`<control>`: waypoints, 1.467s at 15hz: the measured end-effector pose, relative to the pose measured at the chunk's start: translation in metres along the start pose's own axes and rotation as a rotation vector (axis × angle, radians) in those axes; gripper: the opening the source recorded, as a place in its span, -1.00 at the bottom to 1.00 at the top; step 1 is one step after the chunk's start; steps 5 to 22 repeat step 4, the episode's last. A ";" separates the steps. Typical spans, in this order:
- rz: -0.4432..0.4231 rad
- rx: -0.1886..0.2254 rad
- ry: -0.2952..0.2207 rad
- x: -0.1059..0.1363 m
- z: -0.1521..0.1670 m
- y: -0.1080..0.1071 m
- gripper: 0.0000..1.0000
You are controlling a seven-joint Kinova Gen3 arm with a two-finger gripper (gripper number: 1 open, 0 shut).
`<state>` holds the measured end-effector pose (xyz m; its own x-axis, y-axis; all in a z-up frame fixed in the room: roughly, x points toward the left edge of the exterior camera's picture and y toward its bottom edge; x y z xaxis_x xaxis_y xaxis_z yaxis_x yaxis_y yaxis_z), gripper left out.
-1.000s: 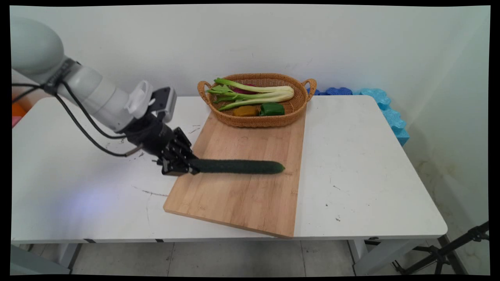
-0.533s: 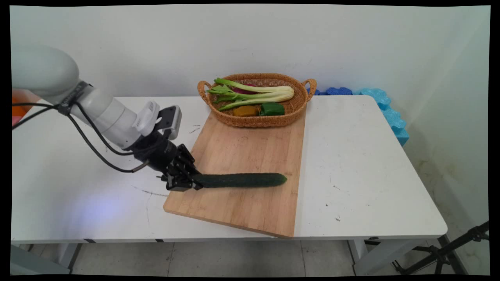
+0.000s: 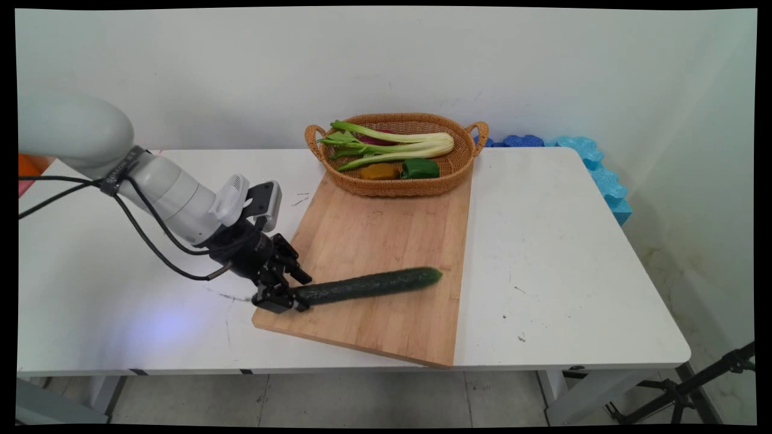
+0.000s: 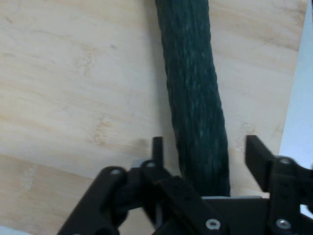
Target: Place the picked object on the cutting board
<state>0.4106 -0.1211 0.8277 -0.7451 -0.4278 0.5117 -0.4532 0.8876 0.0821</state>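
A long dark green cucumber point(image 3: 368, 285) lies across the near half of the wooden cutting board point(image 3: 386, 229), with its left end lower than its right. My gripper point(image 3: 295, 291) sits at the board's left near corner, open around that left end. In the hand view the cucumber point(image 4: 193, 88) runs up from between the fingers over the board point(image 4: 73, 73). The left finger point(image 4: 157, 147) is close beside it, and a gap shows before the right finger point(image 4: 257, 154).
A wicker basket point(image 3: 398, 185) stands on the board's far end, holding celery, a green pepper piece point(image 3: 420, 168) and an orange piece point(image 3: 379, 171). Blue foam point(image 3: 603, 175) lines the table's far right edge. A tripod leg point(image 3: 681, 392) stands on the floor at right.
The gripper carried the cucumber down and toward the board's near left corner. Its fingers have since parted, and the cucumber now rests tilted on the board.
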 end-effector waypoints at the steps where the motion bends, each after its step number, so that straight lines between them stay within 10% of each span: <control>1: -0.001 -0.001 -0.002 -0.002 0.002 -0.001 1.00; 22: 0.001 -0.001 -0.008 -0.006 0.004 -0.003 1.00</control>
